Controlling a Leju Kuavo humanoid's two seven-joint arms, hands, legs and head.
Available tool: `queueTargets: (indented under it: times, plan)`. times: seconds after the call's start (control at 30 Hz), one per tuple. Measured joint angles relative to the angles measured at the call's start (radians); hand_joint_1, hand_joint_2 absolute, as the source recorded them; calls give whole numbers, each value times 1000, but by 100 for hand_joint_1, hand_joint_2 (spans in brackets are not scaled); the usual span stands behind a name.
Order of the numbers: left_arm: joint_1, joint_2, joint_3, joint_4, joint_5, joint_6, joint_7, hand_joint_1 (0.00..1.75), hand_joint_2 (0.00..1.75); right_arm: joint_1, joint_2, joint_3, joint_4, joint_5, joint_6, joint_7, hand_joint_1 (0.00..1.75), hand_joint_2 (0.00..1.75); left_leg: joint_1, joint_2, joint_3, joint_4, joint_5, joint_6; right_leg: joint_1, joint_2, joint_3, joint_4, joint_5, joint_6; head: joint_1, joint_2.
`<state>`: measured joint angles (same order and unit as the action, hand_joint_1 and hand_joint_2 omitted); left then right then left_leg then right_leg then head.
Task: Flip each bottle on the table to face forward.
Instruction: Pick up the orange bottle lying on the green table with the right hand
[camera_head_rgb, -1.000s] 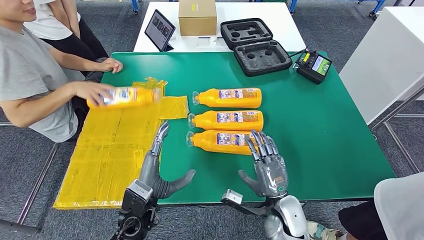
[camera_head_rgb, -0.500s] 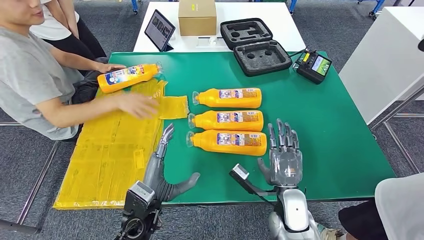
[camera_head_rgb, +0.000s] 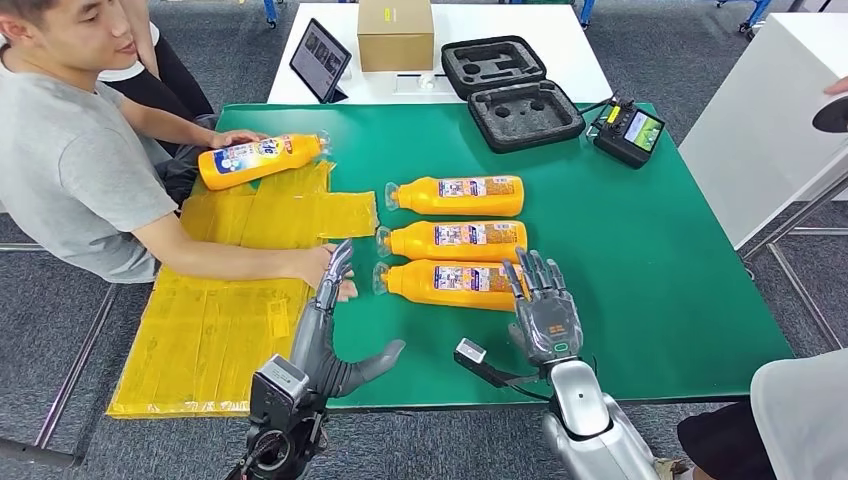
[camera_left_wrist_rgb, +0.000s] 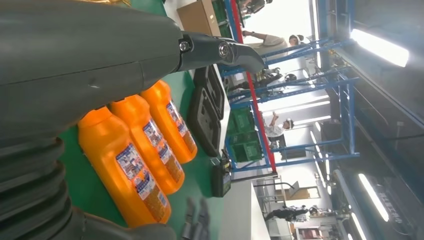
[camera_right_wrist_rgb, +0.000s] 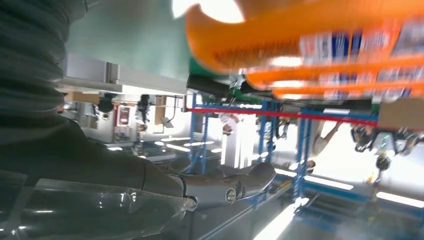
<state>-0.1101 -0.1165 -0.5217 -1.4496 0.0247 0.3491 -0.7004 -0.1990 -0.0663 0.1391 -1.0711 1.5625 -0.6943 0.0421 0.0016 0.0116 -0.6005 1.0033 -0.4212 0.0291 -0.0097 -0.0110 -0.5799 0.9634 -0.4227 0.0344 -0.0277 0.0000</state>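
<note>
Silver-grey left hand (camera_head_rgb: 322, 330) and right hand (camera_head_rgb: 543, 310) are showing dark fingers (camera_head_rgb: 333, 268), a black cable trailing behind.

You have four orange bottles, all lying on their sides on the green table (camera_head_rgb: 640, 250). Three sit in a tight column near the middle, caps pointing to your left, small printed labels facing up: the far bottle (camera_head_rgb: 455, 196), the middle bottle (camera_head_rgb: 452, 241) and the near bottle (camera_head_rgb: 450, 284), each just beside the next. The fourth bottle (camera_head_rgb: 258, 159) lies well apart at the far left, slightly tilted, its large colourful label up, resting at the far edge of the yellow sheet (camera_head_rgb: 215, 320).
</note>
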Motion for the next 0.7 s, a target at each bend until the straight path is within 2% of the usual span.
queueTargets:
  times: [0.3, 0.7]
  plan:
    - [-13, -4, -13, 7, 2, 0, 0, 0, 175, -39, 13, -8, 92, 1, 0, -33, 0, 175, 0, 0, 0, 0, 0, 0, 0, 0, 0, 0, 0, 0, 0, 0]
    - [-30, -15, -21, 25, 2, 1, 0, 0, 175, -78, 71, -19, 173, -4, 0, -93, 0, 175, 0, 0, 0, 0, 0, 0, 0, 0, 0, 0, 0, 0, 0, 0]
